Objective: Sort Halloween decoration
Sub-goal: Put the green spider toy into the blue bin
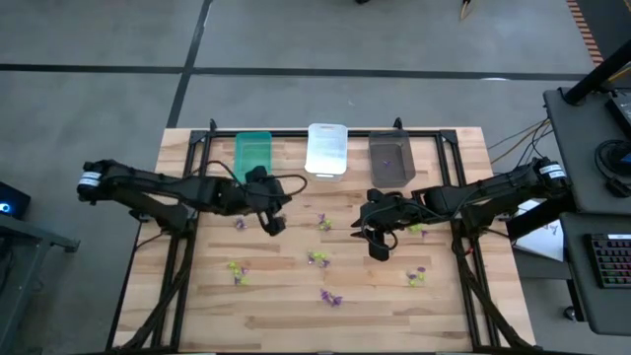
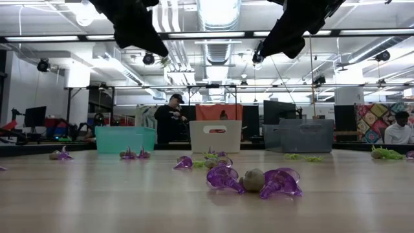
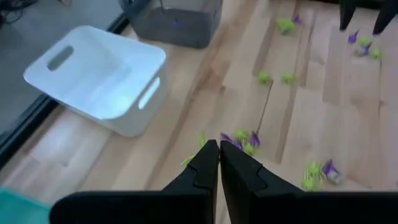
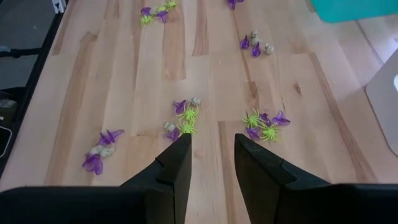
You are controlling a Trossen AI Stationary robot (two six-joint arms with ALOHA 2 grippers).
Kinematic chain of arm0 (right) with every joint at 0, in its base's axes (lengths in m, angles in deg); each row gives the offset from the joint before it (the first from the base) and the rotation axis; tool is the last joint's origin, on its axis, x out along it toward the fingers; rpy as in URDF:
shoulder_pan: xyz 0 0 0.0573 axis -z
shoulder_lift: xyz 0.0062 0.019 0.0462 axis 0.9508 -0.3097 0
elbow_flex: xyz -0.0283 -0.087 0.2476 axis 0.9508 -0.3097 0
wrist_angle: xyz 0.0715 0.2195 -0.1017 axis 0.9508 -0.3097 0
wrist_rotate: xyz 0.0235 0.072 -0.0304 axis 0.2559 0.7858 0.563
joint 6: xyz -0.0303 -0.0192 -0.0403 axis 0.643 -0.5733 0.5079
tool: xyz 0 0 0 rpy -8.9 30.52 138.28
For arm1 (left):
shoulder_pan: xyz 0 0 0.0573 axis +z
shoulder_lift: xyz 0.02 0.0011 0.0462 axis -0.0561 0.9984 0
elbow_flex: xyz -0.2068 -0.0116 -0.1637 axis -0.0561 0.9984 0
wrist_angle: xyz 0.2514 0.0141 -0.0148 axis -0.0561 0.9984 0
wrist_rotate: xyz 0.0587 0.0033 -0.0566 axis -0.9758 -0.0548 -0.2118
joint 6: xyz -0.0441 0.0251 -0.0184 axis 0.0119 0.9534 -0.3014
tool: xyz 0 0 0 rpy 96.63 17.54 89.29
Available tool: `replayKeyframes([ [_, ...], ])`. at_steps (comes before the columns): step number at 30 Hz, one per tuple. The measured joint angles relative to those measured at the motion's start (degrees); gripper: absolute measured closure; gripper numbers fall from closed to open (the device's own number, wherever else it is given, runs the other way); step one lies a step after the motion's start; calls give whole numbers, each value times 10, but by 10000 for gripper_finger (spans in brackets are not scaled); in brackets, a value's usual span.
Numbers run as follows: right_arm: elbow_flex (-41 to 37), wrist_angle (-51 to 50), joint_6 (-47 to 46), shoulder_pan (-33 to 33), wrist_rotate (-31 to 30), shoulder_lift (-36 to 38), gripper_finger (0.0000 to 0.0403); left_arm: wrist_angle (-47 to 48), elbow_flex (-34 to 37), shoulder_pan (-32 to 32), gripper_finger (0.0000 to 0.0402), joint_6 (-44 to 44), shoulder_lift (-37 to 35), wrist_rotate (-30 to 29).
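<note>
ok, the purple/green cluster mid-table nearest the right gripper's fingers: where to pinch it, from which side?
Judgement only: come straight down. The cluster lies flat on the table, spiky legs splayed, so nothing offers from the side. Take one piece by its central body, fingers straddling the legs. The right gripper is open and above the table; the left gripper is shut, near the white bin.

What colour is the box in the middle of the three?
White. The middle bin shows best in the left wrist view.
</note>
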Motion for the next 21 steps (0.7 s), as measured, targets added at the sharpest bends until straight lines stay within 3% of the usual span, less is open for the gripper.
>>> replayKeyframes([
  [6,0,0,8,0,-1,0,294,56,0,73,401,7,-8,0],
  [12,0,0,9,1,-16,0,294,119,3,220,401,40,14,2],
  [17,0,0,13,1,-33,0,294,117,4,353,401,84,59,34],
  [21,0,-1,17,1,-47,0,294,111,4,420,401,102,107,55],
])
